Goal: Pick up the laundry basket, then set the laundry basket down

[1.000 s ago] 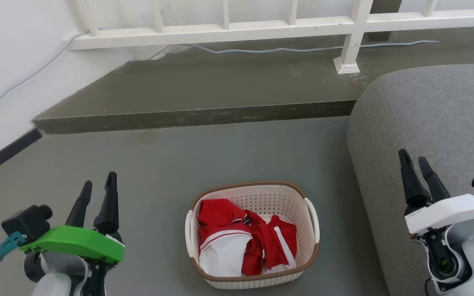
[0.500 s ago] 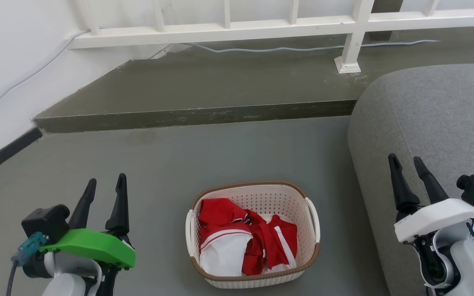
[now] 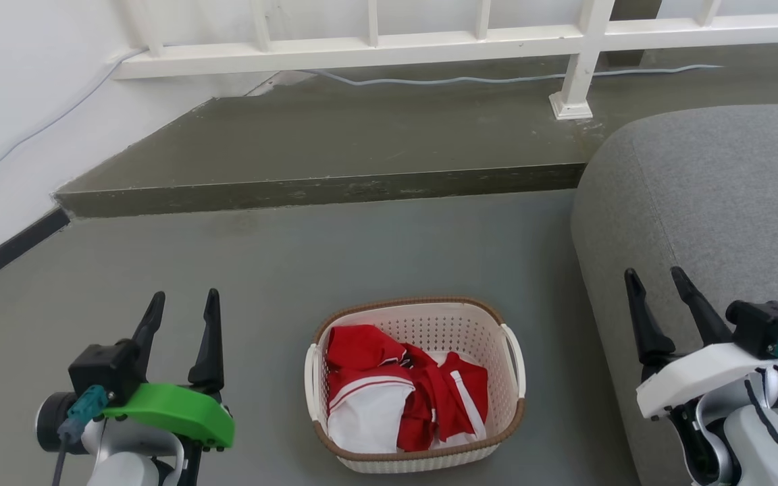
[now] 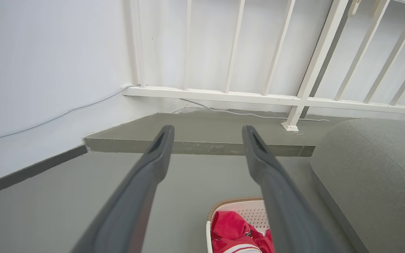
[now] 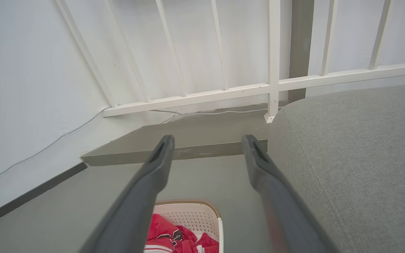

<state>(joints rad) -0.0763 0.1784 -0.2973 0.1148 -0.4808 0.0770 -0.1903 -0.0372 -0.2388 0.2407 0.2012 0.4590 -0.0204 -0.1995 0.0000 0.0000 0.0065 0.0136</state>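
Observation:
The laundry basket [image 3: 429,324], cream-white with a brown rim and white side handles, stands on the grey floor at the bottom middle of the head view, holding red and white clothes [image 3: 402,395]. My left gripper [image 3: 185,302] hangs open to its left, well apart from it. My right gripper [image 3: 654,278] is open to the basket's right, over the sofa's edge. The left wrist view catches the basket's far rim [image 4: 234,202] low between the fingers [image 4: 156,158]. In the right wrist view the basket [image 5: 192,212] lies at the bottom, left of centre.
A grey sofa [image 3: 720,202] fills the right side, close beside the basket. A raised concrete step [image 3: 321,185] crosses behind, with a white railing [image 3: 375,50] and a cable [image 3: 470,81] on it. A white wall [image 3: 11,101] stands at the left.
Both grippers have drifted inward toward the basket and slightly lower in the head view, their wrists rolling. The basket has stayed in place.

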